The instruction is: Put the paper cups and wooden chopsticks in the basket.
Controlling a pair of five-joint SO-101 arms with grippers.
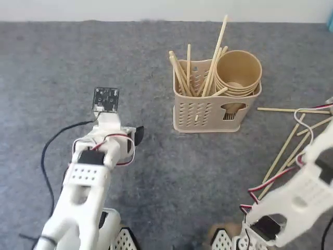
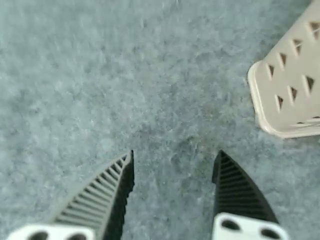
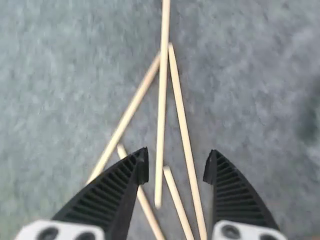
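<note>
Between the spread fingers of the right gripper, wooden chopsticks are lying lengthwise; the left gripper, likewise spread, is hanging farther off.

A grey, felt-like mat spreads across the whole working area, evenly lit, with only faint, soft shadows on its nap. In the high view a pale, plain strip runs along 12 o'clock beyond the mat's far edge. At about 2 o'clock a teal sliver sits at the frame's edge.
</note>
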